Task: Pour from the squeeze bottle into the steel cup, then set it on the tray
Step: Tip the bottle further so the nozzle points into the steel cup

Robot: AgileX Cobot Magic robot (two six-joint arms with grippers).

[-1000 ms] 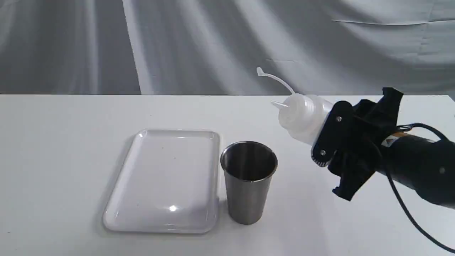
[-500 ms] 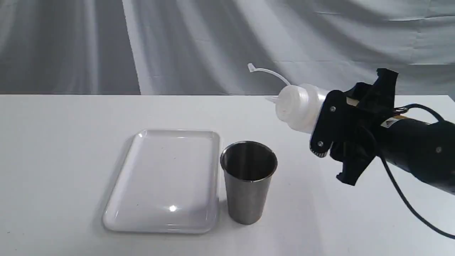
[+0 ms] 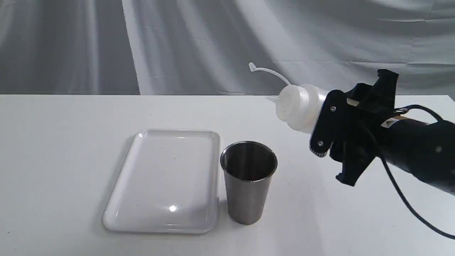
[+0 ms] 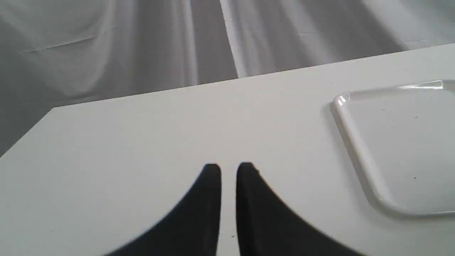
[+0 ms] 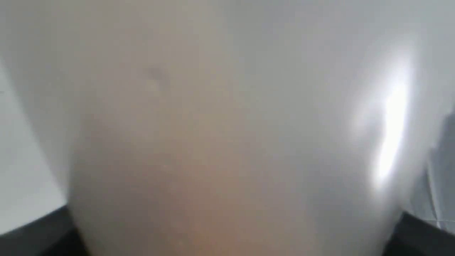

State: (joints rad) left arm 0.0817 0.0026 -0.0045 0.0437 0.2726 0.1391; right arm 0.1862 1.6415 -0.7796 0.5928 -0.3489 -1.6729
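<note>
1. The right pincer (image 3: 321,119) is clamped on the translucent whitish soft plastic squeeze bottle (image 3: 298,110) and holds it in the air, clear of the white counter (image 3: 64,142).
2. The bottle lies tipped almost on its side. Its cone nozzle points left and its thin cap strap arches upward.
3. Compared with a second ago, the bottle and pincer sit higher and the nozzle sticks out further left past the bottle's shoulder. Since half a second ago they have hardly shifted.
4. In the exterior view the bottle hangs up and to the right of the brushed grey steel cup (image 3: 249,185). Whether the nozzle is over the cup's mouth cannot be told.
5. The cup stands upright just beside the right edge of the flat glossy white rectangular tray (image 3: 160,170). Neither has moved.
6. The right wrist view is filled by the blurred bottle wall (image 5: 227,124), with a faint orange-brown tint low down.
7. The left pincer (image 4: 228,168) has its black fingers drawn to a thin gap, gripping nothing. It is above bare counter, with the tray's rim (image 4: 355,149) off to one side.
</note>
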